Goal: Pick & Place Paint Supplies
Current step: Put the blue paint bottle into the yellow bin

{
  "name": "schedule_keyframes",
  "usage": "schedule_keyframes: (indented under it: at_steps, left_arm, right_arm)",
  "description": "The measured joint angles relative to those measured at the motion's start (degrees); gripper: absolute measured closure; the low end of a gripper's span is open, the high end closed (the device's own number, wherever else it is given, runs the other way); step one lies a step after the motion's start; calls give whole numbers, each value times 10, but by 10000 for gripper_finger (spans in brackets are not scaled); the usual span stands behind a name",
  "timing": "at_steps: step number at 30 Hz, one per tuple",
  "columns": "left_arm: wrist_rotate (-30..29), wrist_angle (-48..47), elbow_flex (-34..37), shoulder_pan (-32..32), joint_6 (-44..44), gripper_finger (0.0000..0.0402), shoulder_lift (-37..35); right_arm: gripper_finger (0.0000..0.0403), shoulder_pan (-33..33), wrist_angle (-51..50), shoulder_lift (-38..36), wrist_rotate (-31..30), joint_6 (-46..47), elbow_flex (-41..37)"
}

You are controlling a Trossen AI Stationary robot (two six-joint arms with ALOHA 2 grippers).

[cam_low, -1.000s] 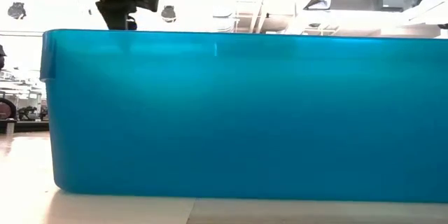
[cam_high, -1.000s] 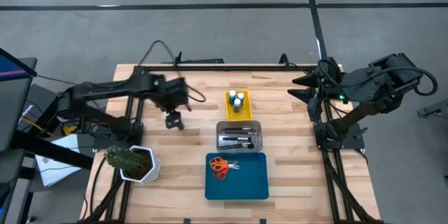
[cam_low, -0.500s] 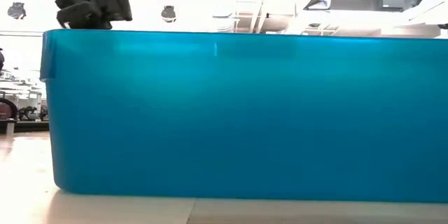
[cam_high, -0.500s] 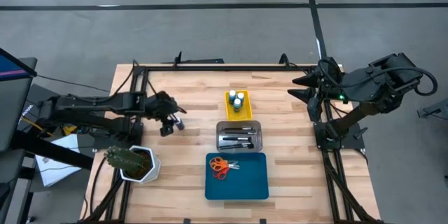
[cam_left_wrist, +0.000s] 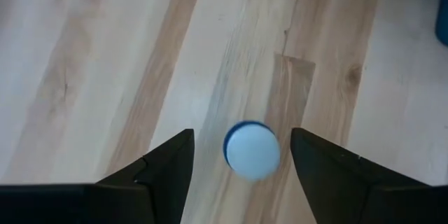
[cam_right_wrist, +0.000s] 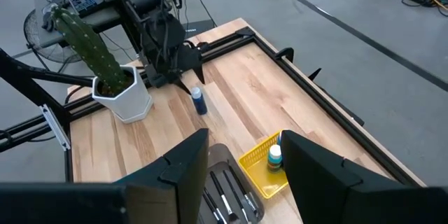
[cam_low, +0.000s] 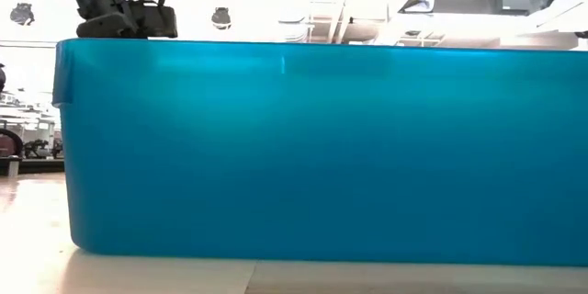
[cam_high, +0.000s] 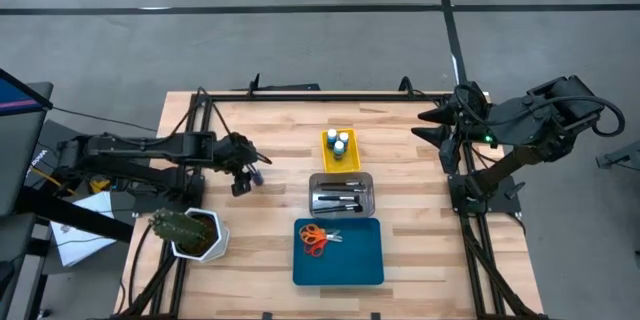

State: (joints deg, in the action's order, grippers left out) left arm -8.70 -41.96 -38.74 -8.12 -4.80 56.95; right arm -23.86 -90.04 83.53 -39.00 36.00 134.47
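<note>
A small blue bottle with a white cap stands upright on the bare wood. My left gripper hangs over it pointing down, open. Its fingers stand on either side of the cap without touching it, and it also shows in the low view. More blue bottles stand in the yellow tray. Dark brushes lie in the clear tray. Orange-handled scissors lie in the blue tray. My right gripper is open and waits high over the table's far right corner.
The three trays sit in a row down the table's middle: yellow, clear, blue. The blue tray's wall fills the low view. A green cactus in a white pot stands near the left near corner. Bare wood lies around the bottle.
My left arm is still raised and bent. Its gripper has come down and shifted a little toward the table's left and near edges. In the last half second it has hardly moved.
</note>
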Motion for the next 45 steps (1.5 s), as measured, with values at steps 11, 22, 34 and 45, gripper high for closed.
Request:
schedule_keyframes:
  at_steps: [11,22,34,45]
  left_arm:
    - [11,0,0,0,2,192,57]
    - [11,-1,0,0,-1,247,57]
    - [15,-2,-30,0,-30,294,57]
    - [22,-50,-287,5,21,294,199]
  right_arm:
    - [228,0,0,-4,2,0,0]
    - [228,0,0,-12,1,5,0]
    - [228,0,0,-12,0,4,0]
    - [228,22,0,-12,-1,-10,0]
